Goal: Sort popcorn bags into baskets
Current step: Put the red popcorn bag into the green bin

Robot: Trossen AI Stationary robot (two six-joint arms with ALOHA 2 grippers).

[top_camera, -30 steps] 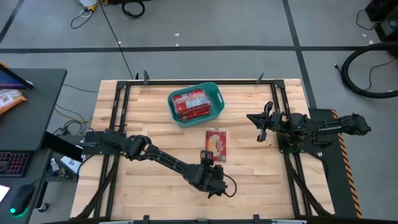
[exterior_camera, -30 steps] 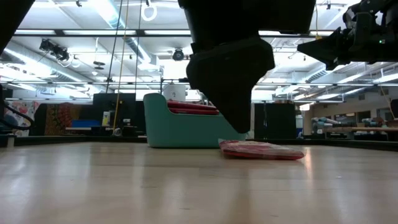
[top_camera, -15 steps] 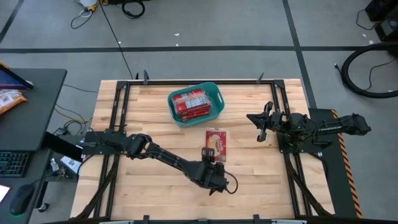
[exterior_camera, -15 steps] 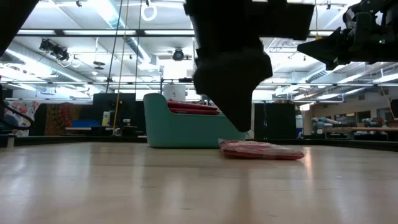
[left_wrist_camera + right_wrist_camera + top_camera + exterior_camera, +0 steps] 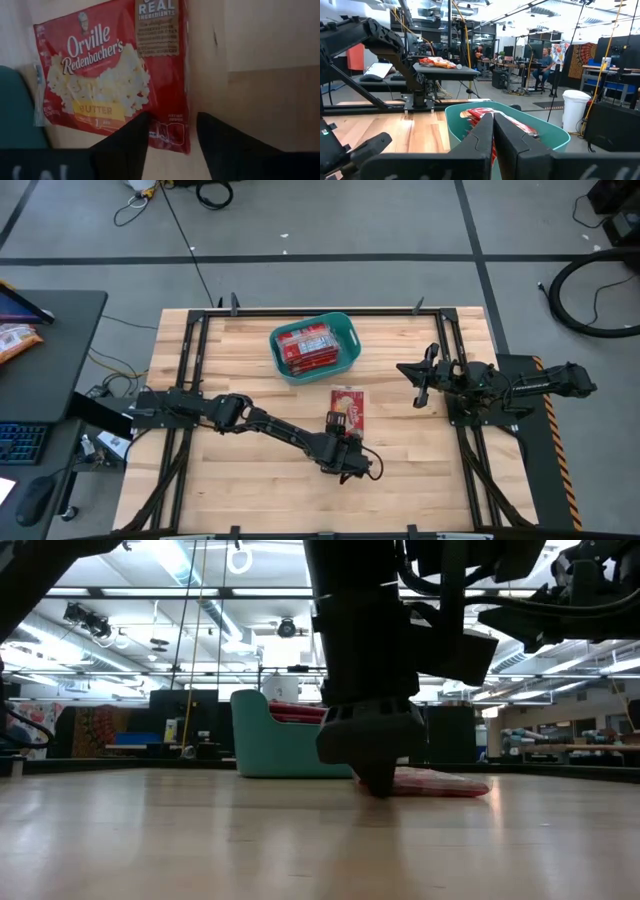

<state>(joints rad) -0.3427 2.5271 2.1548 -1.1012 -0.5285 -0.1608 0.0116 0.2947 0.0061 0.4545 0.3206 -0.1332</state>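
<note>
Left gripper low at the near edge of the one loose Orville Redenbacher's butter popcorn bag, fingers spread to either side of the packet's corner, nothing pinched yet; likely set so to bite the thin edge of a packet lying flat on the wooden table; just beyond, the teal basket holds the other red packets; right gripper waits raised at the table's right side, fingers pressed together.
</note>
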